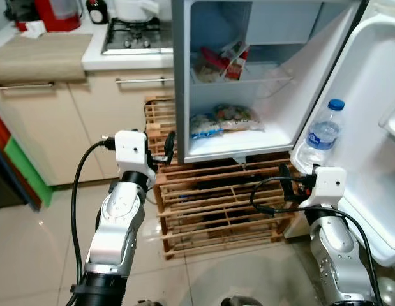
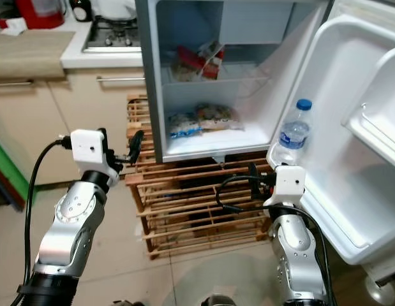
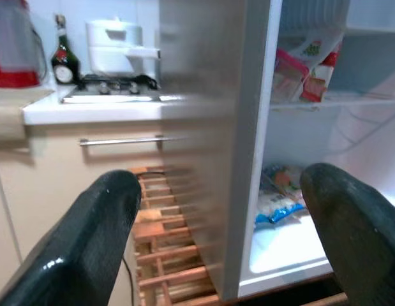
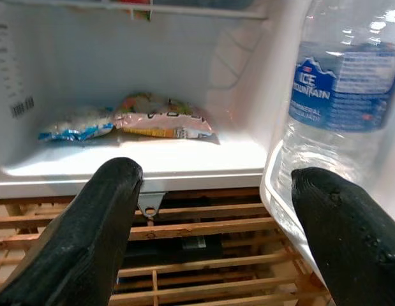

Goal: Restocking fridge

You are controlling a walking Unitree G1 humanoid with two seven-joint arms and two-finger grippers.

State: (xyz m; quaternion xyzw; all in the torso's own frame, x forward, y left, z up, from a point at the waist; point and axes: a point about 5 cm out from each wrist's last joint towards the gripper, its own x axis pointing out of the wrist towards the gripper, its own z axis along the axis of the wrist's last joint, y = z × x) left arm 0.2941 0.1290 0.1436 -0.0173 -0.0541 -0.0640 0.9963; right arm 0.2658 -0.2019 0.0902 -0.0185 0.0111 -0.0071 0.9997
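One water bottle (image 1: 320,135) in door shelf | just beyond right gripper (image 4: 213,210) fingers

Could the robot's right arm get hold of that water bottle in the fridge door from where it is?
Probably yes: the open right gripper sits just below the water bottle in the door shelf, nothing between them.

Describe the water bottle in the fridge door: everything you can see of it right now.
The water bottle is clear plastic with a blue cap and a blue-and-white label reading Ice Mountain. It stands upright in the bottom shelf of the open fridge door, its base hidden behind the shelf's white lip. The cap is on, and how full it is cannot be told. The right gripper sits open just in front of and below it, not touching; nothing else touches it.
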